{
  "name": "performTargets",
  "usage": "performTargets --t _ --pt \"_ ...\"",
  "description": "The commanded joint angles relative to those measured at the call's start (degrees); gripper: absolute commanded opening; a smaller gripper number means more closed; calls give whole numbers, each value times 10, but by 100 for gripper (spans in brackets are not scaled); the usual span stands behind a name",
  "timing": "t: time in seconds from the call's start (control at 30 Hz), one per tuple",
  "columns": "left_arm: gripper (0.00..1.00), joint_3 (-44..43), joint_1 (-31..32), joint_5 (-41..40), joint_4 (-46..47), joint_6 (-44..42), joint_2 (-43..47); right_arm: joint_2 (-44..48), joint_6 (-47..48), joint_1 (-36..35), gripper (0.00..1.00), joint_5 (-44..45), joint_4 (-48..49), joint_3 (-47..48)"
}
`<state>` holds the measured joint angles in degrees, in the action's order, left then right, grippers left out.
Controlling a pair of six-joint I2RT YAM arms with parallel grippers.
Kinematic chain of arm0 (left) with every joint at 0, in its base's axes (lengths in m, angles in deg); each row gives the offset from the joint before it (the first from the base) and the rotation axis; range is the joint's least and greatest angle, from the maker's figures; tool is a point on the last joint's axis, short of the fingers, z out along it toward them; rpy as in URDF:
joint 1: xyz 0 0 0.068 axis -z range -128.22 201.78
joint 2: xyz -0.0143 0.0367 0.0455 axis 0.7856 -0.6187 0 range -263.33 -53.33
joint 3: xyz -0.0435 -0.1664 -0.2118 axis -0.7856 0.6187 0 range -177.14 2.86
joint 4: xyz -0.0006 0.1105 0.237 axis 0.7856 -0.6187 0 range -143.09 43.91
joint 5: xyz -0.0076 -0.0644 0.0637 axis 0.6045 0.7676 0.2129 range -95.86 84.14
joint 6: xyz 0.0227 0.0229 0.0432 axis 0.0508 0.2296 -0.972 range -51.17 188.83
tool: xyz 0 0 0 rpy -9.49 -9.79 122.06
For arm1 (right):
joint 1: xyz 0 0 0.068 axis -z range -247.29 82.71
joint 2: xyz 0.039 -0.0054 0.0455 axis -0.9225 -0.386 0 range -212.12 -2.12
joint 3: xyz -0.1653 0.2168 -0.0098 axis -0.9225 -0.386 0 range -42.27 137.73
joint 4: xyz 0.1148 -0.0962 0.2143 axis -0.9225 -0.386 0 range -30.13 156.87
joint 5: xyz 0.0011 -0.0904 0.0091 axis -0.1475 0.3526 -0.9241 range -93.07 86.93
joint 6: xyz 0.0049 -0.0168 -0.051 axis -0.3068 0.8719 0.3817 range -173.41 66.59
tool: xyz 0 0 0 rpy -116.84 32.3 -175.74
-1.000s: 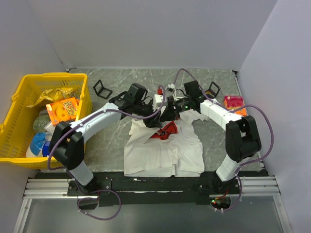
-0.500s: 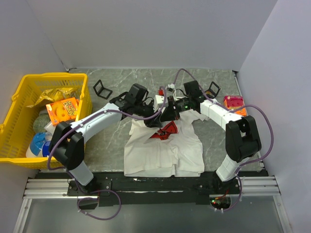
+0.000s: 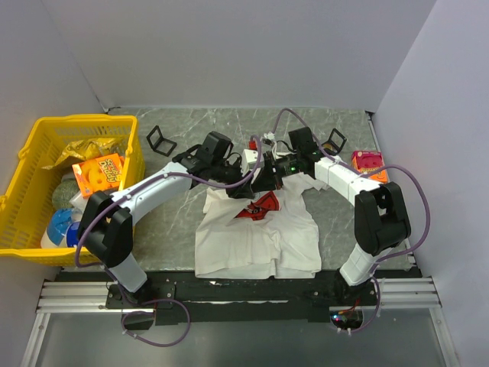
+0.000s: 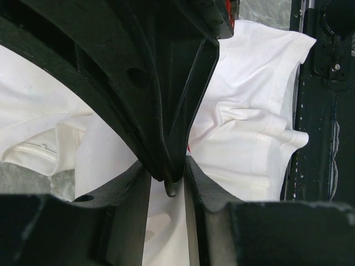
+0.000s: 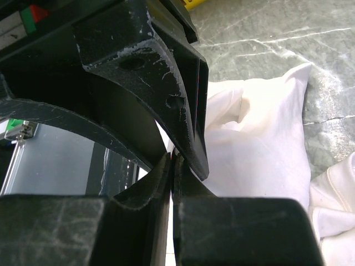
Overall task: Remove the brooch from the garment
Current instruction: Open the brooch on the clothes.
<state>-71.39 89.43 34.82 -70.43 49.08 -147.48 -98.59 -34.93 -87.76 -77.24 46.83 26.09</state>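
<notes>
The garment (image 3: pixel 256 237), a white T-shirt, lies crumpled on the table with its red print (image 3: pixel 261 205) bunched upward. Both grippers meet above that print. My right gripper (image 3: pixel 267 182) (image 5: pixel 172 158) is shut on a thin fold of the garment (image 5: pixel 260 144), and a red sliver shows between its pads. In the left wrist view, my left gripper (image 4: pixel 167 166) (image 3: pixel 246 186) has its jaws a narrow gap apart on either side of the right fingertips. A small dark rounded piece (image 4: pixel 170 189), apparently the brooch, pokes out there. White cloth (image 4: pixel 249 127) lies below.
A yellow basket (image 3: pixel 84 120) full of groceries stands at the left. Two black wire clips (image 3: pixel 160 140) (image 3: pixel 334 141) lie on the grey marble table (image 3: pixel 191 130) behind the arms. An orange-pink packet (image 3: pixel 368 162) sits at the right.
My left jaws have narrowed around the right fingertips. The lifted red print looks the same. Both arms have hardly moved.
</notes>
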Motion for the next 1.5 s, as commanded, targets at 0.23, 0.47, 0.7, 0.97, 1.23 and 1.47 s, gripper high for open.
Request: performTargets --t 0.23,0.47,0.7,0.97,1.23,1.47 --pt "16 -4 8 16 11 1 -5 17 -3 -2 0 -19 21 17" --pt "8 -6 8 12 14 9 -8 17 2 -3 0 -18 17 17" --pt "4 -9 8 26 17 23 -9 18 5 -4 0 -14 17 15" --pt "25 -11 7 18 20 31 -12 21 9 -4 0 -12 16 13" --pt "33 -11 4 17 16 24 -2 20 10 -3 0 -12 14 13" --pt "42 -4 -1 26 18 23 10 19 11 -2 0 -12 13 15"
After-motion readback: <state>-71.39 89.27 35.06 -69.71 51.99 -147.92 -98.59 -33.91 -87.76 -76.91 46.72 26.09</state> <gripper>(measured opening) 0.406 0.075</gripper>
